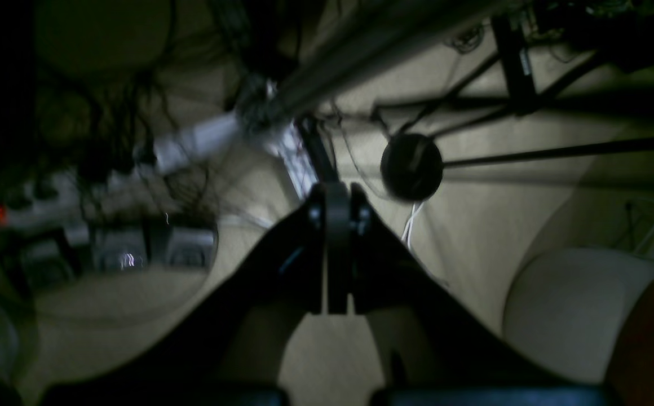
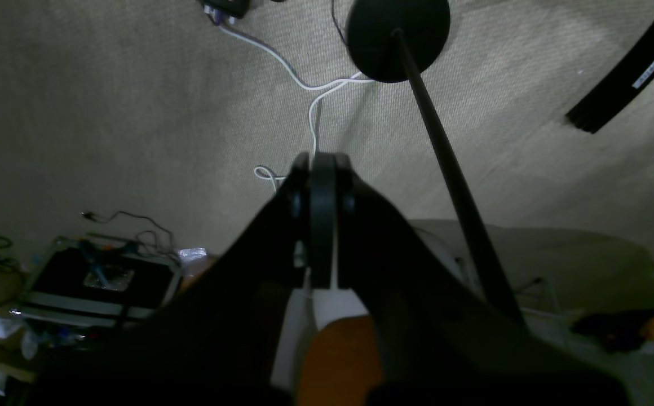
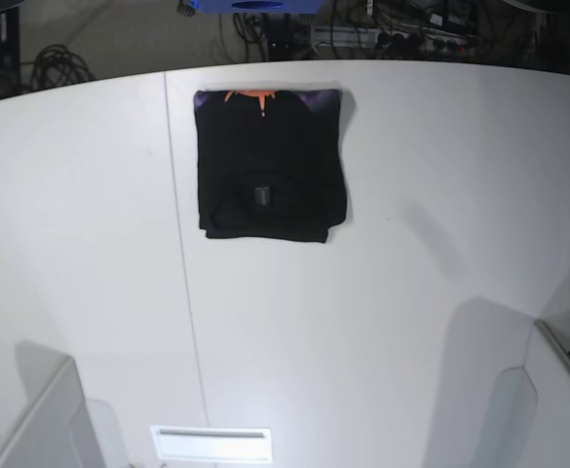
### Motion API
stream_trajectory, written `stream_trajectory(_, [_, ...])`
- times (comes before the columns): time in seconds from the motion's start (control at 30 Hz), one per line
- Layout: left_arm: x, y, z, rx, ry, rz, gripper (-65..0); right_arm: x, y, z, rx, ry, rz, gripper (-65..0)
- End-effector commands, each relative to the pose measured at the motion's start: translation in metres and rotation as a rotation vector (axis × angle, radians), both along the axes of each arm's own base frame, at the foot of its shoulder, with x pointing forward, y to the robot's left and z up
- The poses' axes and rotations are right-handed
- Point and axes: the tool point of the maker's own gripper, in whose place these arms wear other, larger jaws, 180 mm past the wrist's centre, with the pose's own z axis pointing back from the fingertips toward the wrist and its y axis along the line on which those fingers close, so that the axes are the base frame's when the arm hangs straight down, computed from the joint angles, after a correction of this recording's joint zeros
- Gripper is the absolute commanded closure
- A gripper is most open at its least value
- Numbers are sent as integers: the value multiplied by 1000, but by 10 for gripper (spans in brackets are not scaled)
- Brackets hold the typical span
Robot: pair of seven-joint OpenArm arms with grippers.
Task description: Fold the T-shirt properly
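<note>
Base view has the T-shirt [image 3: 270,166] folded into a compact rectangle near the tabletop [image 3: 411,292] far edge, left pincer [image 1: 337,208] and right pincer [image 2: 322,186] both shut, empty, off over the floor, so I judge folding done, nothing left but parking.

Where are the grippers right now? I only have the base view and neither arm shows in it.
Observer: Both are off the table. The left gripper points at carpet and cables, shut and empty.
Operator: And the right one?
Observer: The right gripper is also shut and empty, above the carpet near a black round stand base.
Operator: Is any cloth hanging from either gripper?
Observer: None shows in either wrist view; the T-shirt appears only in your base view, folded on the table.
</note>
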Motion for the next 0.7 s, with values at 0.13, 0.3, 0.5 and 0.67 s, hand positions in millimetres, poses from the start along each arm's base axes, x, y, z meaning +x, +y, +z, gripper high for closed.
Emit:
stream_trajectory(0.13, [-21,6,-28,17,108,84,0,-27,9,-16,134,138,62,0])
stream_trajectory(0.3, [-32,12,-54,43,201,171,0,-30,-13,-34,165,218,67,0])
stream_trajectory(0.5, [-30,-1,-78,37,289,230,0,-4,-53,-62,158,278,13,0])
stream_trajectory(0.67, [-4,-10,-90,24,287,253,0,2,-49,-79,210,286,46,0])
